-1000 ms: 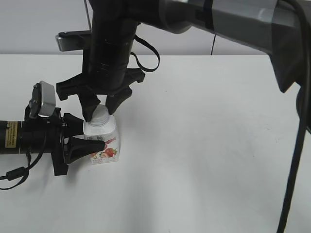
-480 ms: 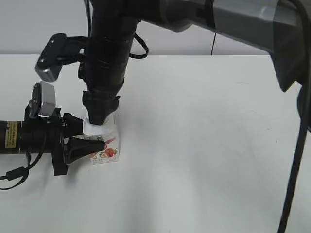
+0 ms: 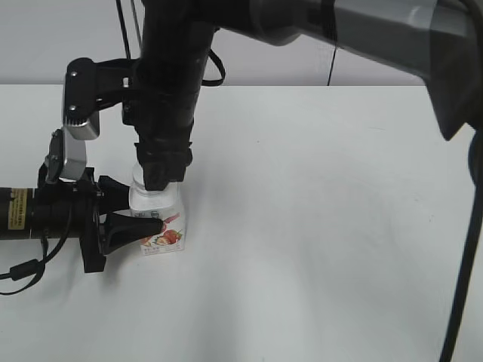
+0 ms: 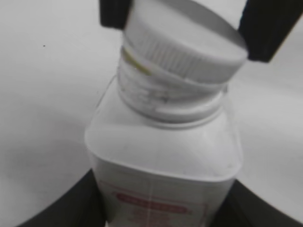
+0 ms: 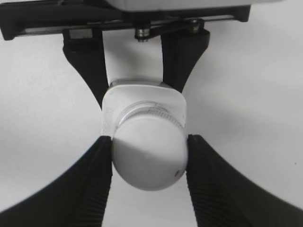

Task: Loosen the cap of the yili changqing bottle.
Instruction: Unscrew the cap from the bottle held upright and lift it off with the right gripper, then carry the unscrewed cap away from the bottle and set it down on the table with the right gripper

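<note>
The bottle (image 3: pixel 158 223) stands upright on the white worktop (image 3: pixel 317 226). The left gripper (image 3: pixel 139 213) pinches its body from the side; the right gripper (image 5: pixel 149 156) clamps the cap (image 5: pixel 147 158) from above.

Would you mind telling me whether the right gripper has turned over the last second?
Yes. The right gripper has rotated on the cap; the bottle stayed put.

Robot lab bench: bare white table (image 3: pixel 317 249), plain grey wall (image 3: pixel 45 38), dangling cables (image 3: pixel 456 286).
</note>
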You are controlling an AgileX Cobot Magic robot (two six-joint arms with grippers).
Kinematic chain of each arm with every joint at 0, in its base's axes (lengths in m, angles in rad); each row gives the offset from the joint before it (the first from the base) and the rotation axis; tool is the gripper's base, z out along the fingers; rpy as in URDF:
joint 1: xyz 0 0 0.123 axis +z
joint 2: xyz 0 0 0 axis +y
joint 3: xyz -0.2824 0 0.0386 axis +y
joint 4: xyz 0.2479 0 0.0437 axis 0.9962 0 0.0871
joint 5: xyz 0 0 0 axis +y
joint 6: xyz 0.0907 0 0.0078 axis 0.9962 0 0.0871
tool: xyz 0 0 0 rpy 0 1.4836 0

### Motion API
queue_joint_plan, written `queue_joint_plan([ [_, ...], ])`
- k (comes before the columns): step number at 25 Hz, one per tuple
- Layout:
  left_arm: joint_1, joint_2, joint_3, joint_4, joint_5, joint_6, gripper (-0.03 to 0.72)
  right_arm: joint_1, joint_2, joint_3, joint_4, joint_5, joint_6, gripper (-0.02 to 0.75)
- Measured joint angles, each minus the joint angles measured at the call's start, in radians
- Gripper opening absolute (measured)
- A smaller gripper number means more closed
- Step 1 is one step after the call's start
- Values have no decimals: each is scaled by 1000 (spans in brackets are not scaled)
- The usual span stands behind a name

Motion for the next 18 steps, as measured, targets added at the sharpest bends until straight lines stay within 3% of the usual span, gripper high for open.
queue_joint_plan([
  [6, 0, 0, 0, 0, 0, 0, 358, 0, -70, 0, -3, 0, 138, 386],
  [9, 0, 0, 0, 0, 0, 0, 358, 0, -76, 0, -12, 0, 416, 386],
  [13, 0, 0, 0, 0, 0, 0, 358, 0, -76, 0, -59, 0, 950, 385],
  [18, 0, 0, 0, 0, 0, 0, 358, 0, -76, 0, -64, 0, 1317, 385],
])
